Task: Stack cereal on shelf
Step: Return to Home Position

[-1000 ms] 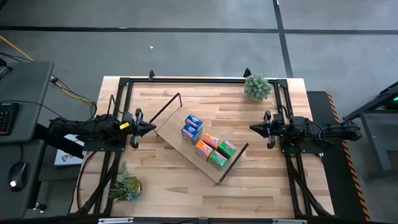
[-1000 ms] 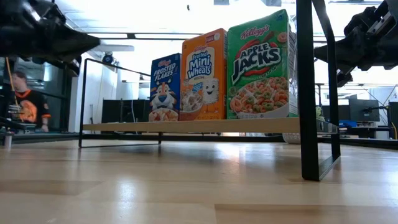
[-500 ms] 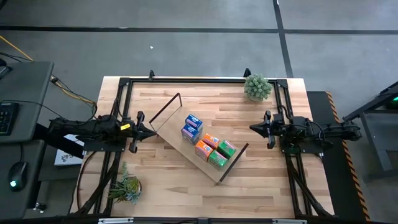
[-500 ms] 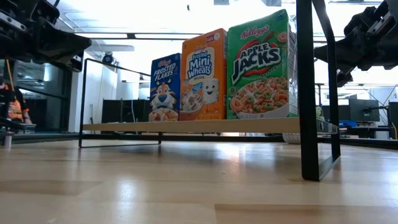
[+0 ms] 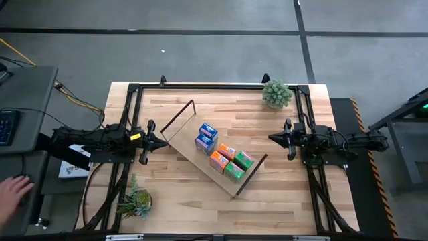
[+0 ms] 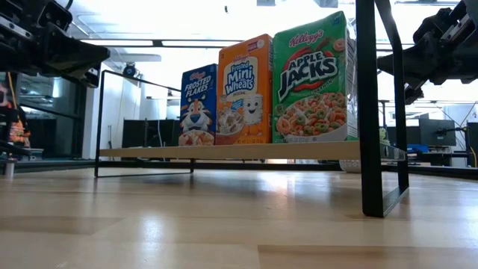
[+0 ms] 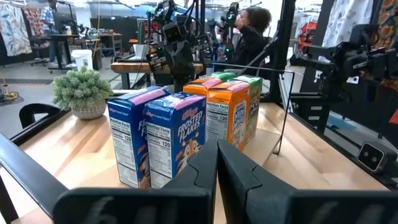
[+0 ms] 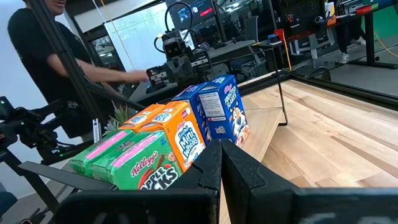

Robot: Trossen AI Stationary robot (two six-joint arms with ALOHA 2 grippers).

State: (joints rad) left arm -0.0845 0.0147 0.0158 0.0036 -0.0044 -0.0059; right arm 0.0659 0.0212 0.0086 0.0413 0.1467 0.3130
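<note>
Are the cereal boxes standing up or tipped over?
Standing up. The cereal boxes sit upright in a row on the shelf.

Kellogg's Frosted Flakes showing on the blue cereal box [image 6: 198,104], Frosted Mini Wheats showing on the orange cereal box [image 6: 244,90], Kellogg's Apple Jacks showing on the green cereal box [image 6: 312,78], Calories 120 appearing on a blue side panel [image 7: 158,149].

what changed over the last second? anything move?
The left tool turned and shifted slightly toward the table's front edge, holding nothing. A person's hand came into the high view at lower left, off the table. The right tool, the cereal boxes and the shelf stayed put.
</note>
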